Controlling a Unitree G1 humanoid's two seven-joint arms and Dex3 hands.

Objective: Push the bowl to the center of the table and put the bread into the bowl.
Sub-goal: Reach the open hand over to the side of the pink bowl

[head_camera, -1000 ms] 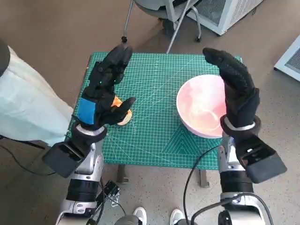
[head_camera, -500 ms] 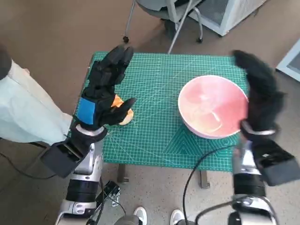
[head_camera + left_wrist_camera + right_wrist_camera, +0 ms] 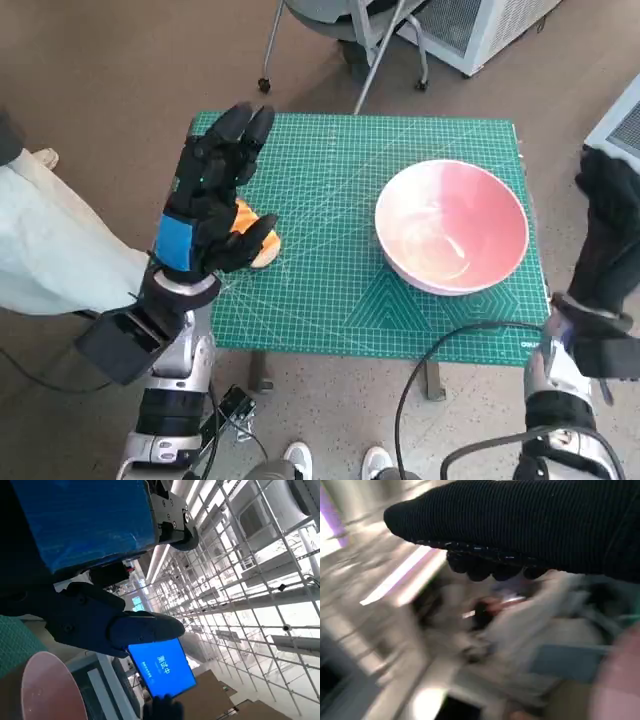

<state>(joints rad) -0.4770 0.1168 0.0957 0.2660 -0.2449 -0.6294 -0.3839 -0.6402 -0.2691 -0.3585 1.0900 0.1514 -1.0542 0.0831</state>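
A humanoid robot stands at a small table (image 3: pixel 330 330) covered with a green cutting mat (image 3: pixel 330 190), both arms raised, the left hand over it. The pink bowl (image 3: pixel 452 225) sits on the mat's right half, close to the right edge and off the centre, upright and with nothing in it. The bread (image 3: pixel 262 245), a small golden-brown piece, lies on the left side of the mat near the table's left edge, well apart from the bowl.

The left hand (image 3: pixel 210 205), black with blue tape across its back, is held over the bread with its fingers (image 3: pixel 240 130) stretched out toward the far side of the table and the thumb crooked over the loaf; it grasps nothing. In the left wrist view the taped back fills the upper corner, the thumb juts across the picture, and a slice of the bowl's pink rim (image 3: pixel 47 690) shows at the lower edge, with a blue screen (image 3: pixel 162 672) and a ceiling of pipes beyond.

The right hand (image 3: pixel 610 235), in its black knitted glove, hangs beyond the table's right edge, apart from the bowl and touching nothing. Its fingers are blurred in the head view, and the smeared right wrist view shows little of the glove but a dark band and a row of fingertips, so whether it is spread or clenched cannot be told.

A person in pale clothing (image 3: pixel 55 250) sits at the left of the table, and a chair's metal legs (image 3: pixel 380 50) stand on the brown floor beyond it.
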